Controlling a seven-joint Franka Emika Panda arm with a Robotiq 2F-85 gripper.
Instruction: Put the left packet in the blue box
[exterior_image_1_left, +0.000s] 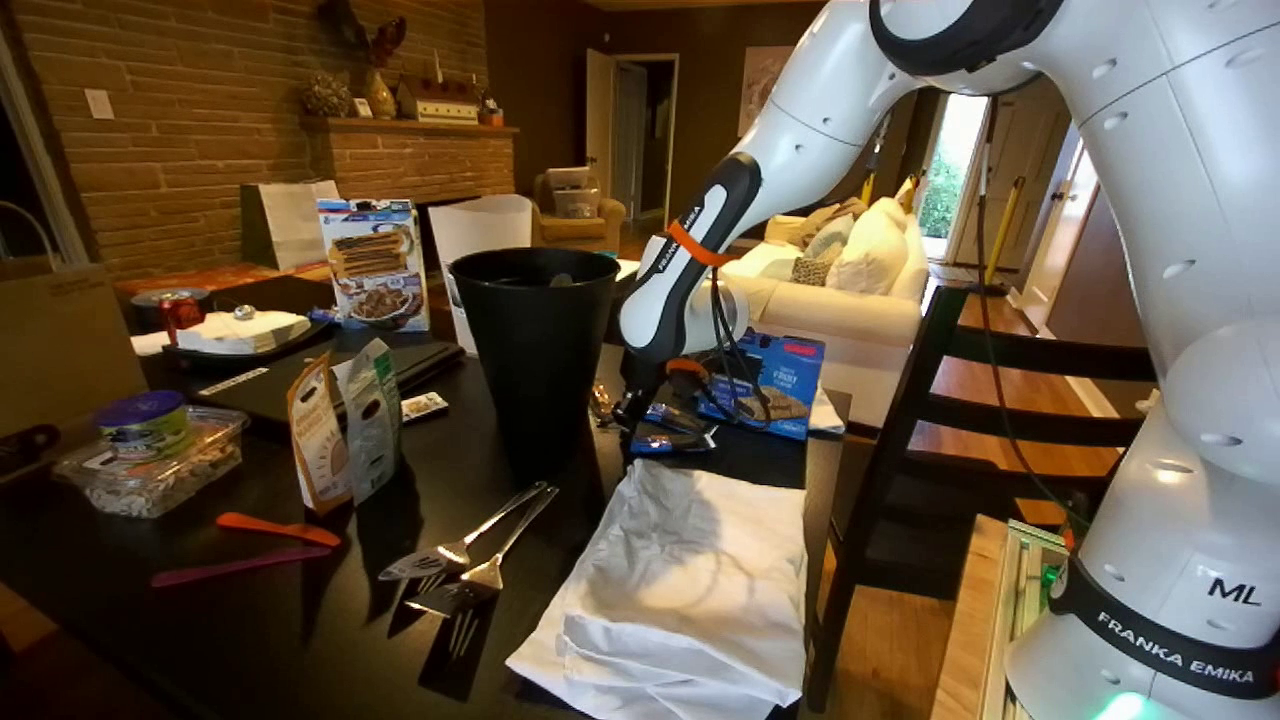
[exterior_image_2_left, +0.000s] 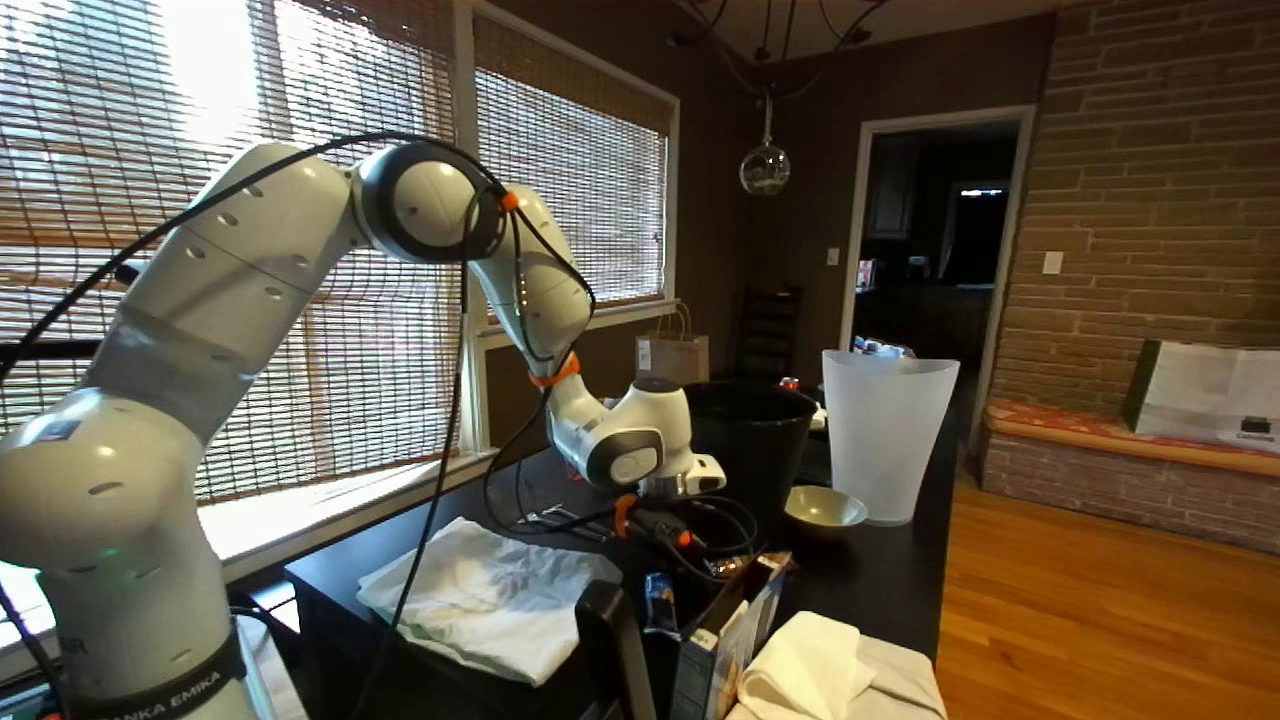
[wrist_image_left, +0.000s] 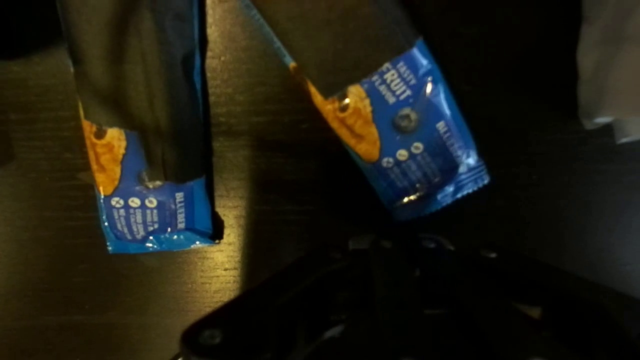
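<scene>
Two blue packets with dark upper parts lie flat on the dark table. In the wrist view the left packet (wrist_image_left: 142, 205) is at left, and the right packet (wrist_image_left: 407, 135) lies slanted at centre. My gripper (wrist_image_left: 390, 245) looks shut, with nothing seen between its fingertips, just below the right packet's lower end. The left packet is farther to the side. In an exterior view my gripper (exterior_image_1_left: 630, 412) is low over the table beside the two packets. The blue box (exterior_image_1_left: 785, 375) stands behind them; it also shows in the other exterior view (exterior_image_2_left: 738, 630), where the fingertips are hidden.
A tall black bin (exterior_image_1_left: 540, 330) stands close beside the gripper. A folded white cloth (exterior_image_1_left: 700, 590) lies near the packets. Silver utensils (exterior_image_1_left: 480, 560) and pouches (exterior_image_1_left: 370, 420) are farther off. A metal bowl (exterior_image_2_left: 825, 508), a frosted bin (exterior_image_2_left: 885, 440) and a chair (exterior_image_1_left: 930, 350) are nearby.
</scene>
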